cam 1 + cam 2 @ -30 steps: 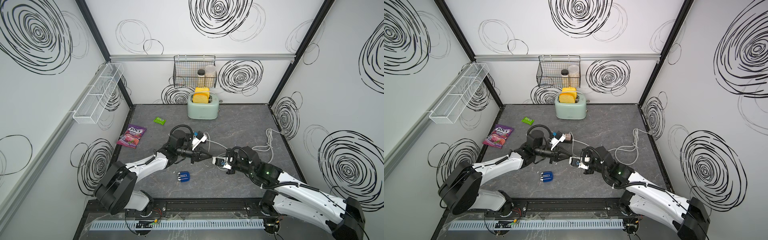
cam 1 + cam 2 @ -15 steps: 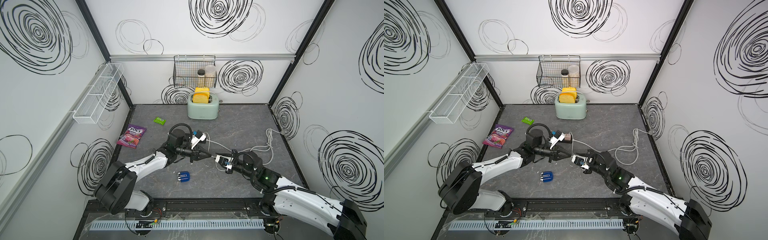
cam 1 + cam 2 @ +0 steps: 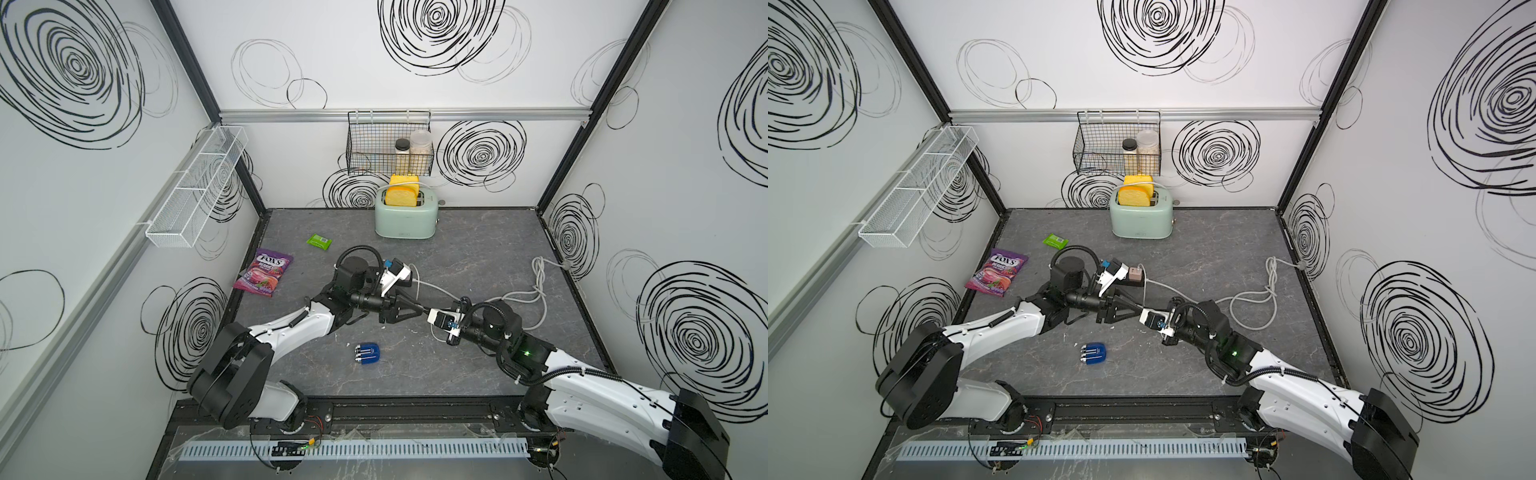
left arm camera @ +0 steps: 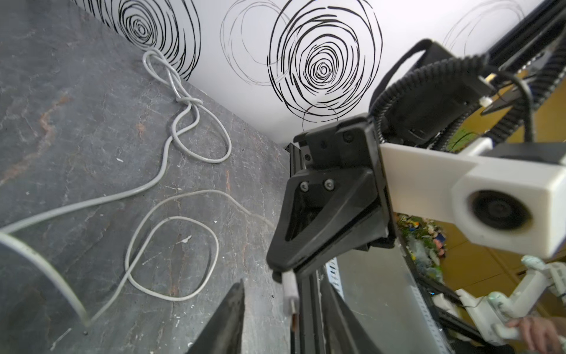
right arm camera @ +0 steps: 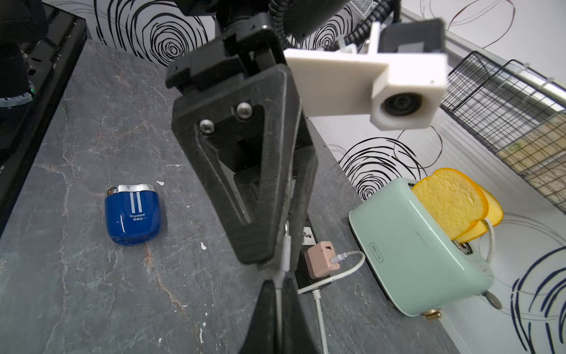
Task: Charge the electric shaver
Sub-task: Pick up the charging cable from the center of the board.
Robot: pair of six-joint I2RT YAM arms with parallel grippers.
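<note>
**One clamped, one partly open**

In both top views the electric shaver (image 3: 368,353) lies flat on the grey table (image 3: 478,249) near its front edge, well apart from both arms. At mid-table the left gripper (image 3: 422,309) and right gripper (image 3: 430,312) meet tip to tip.

Left wrist view: the right gripper is clamped on the white cable (image 4: 289,288) at its plug. The left gripper's fingers (image 4: 229,315) stand apart, either side of that plug.

Right wrist view: the electric shaver (image 5: 133,214) lies off to one side. A pink adapter (image 5: 320,259) sits on the black power strip (image 5: 303,280).
</note>
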